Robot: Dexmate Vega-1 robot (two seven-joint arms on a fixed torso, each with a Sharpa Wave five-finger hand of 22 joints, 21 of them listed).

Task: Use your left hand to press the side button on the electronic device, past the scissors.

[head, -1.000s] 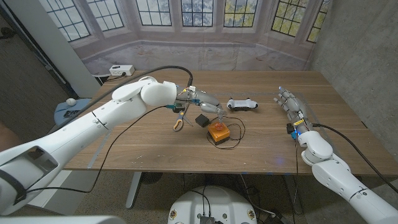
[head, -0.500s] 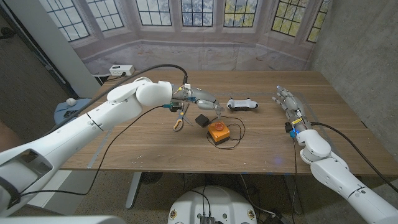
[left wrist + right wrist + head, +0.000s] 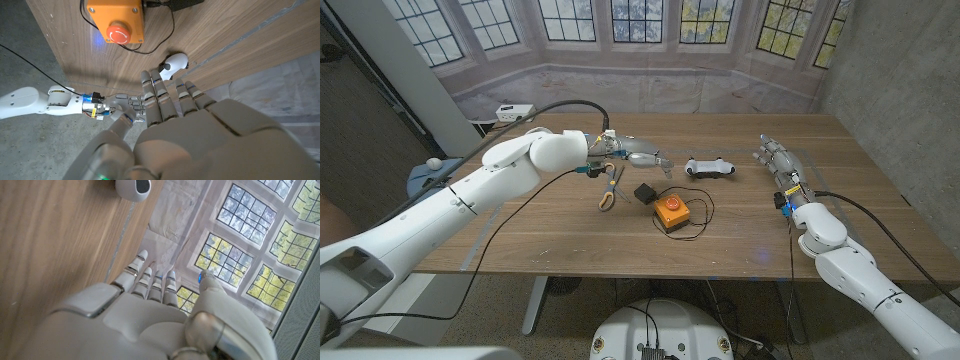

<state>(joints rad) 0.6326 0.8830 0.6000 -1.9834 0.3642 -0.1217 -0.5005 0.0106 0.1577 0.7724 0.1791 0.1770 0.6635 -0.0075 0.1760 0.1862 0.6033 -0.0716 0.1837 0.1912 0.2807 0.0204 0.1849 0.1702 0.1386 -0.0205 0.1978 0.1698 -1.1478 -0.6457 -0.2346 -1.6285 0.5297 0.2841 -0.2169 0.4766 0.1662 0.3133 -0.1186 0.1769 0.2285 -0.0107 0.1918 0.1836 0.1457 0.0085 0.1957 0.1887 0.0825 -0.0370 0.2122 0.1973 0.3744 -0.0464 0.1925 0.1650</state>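
Over the table's left half, the left hand (image 3: 638, 156) hovers with fingers spread, holding nothing, just above the scissors (image 3: 609, 190). Its reach could overshoot and nudge the electronic device (image 3: 711, 167), which lies further right near the orange button box (image 3: 671, 212), instead of pressing its side. At far right, the right hand (image 3: 778, 160) waits, fingers extended and empty

Left hand (image 3: 638, 156) hovers with fingers extended and empty; right hand (image 3: 777, 160) is also outstretched, empty.
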